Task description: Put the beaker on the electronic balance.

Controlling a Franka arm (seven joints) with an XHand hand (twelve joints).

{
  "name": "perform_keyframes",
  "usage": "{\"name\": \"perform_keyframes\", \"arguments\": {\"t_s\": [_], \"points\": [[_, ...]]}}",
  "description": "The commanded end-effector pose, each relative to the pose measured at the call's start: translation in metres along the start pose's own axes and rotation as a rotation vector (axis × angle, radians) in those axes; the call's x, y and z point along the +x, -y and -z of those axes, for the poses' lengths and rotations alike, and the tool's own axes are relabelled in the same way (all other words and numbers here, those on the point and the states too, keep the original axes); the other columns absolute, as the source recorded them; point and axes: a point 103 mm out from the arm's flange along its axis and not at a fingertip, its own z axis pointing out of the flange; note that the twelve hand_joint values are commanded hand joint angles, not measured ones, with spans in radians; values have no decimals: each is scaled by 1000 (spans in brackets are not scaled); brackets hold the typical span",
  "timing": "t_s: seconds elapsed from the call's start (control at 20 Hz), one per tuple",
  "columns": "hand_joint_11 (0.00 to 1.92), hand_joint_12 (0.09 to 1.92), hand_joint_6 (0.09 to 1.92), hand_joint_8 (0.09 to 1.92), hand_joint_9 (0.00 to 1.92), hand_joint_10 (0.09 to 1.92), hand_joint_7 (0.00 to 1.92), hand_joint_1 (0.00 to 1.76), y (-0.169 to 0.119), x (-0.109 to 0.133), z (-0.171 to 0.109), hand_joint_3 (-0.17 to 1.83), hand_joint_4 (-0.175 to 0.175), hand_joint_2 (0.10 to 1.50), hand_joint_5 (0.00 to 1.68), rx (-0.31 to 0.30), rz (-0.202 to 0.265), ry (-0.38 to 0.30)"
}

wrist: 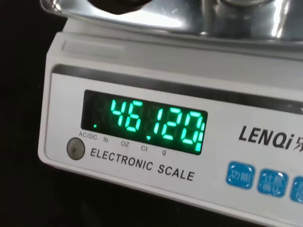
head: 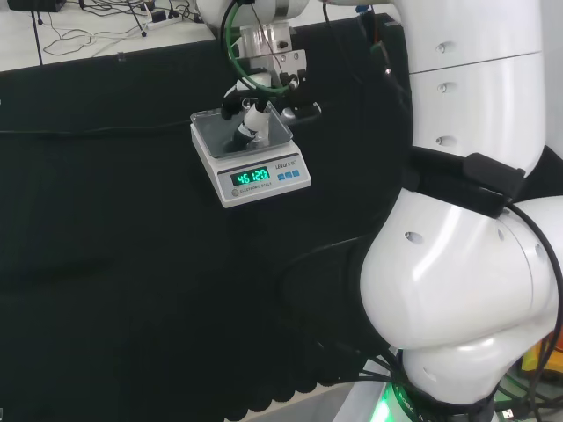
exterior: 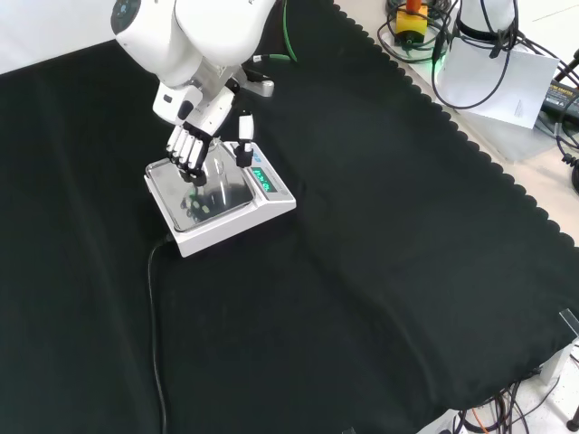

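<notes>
A white electronic balance with a steel pan stands on the black cloth, its green display lit. In the front view, a clear beaker, faint against the metal, stands on the pan of the balance. My hand reaches down over it, with its fingers curled on one side of the beaker and the thumb on the other. From the head view my hand sits over the pan. The wrist view is close on the balance's front, with the pan's edge above.
A thin black cable runs from the balance toward the front view's lower edge. The cloth's scalloped edge lies at the right, with cables and paper beyond. My arm's white links take up the head view's right.
</notes>
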Motion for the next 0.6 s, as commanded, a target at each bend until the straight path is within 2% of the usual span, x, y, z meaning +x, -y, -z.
{"name": "perform_keyframes", "arguments": {"t_s": [0.05,0.1,0.15,0.3,0.4,0.6], "points": [[4,273,336,309,7,87,10,794,-2,4,13,-153,-4,877,238,-36,1,71],[1,136,272,214,3,87,4,783,-1,5,17,-152,1,864,237,-56,4,73],[0,87,216,148,1,87,2,777,2,5,21,-148,5,853,240,-67,-1,73],[0,87,133,87,0,87,0,764,8,6,35,-139,9,832,246,-88,-10,76],[0,87,113,87,0,87,0,755,15,5,45,-138,10,825,238,-81,-17,79],[0,87,102,87,0,87,78,728,36,2,74,-134,7,824,241,-92,-53,97]]}}
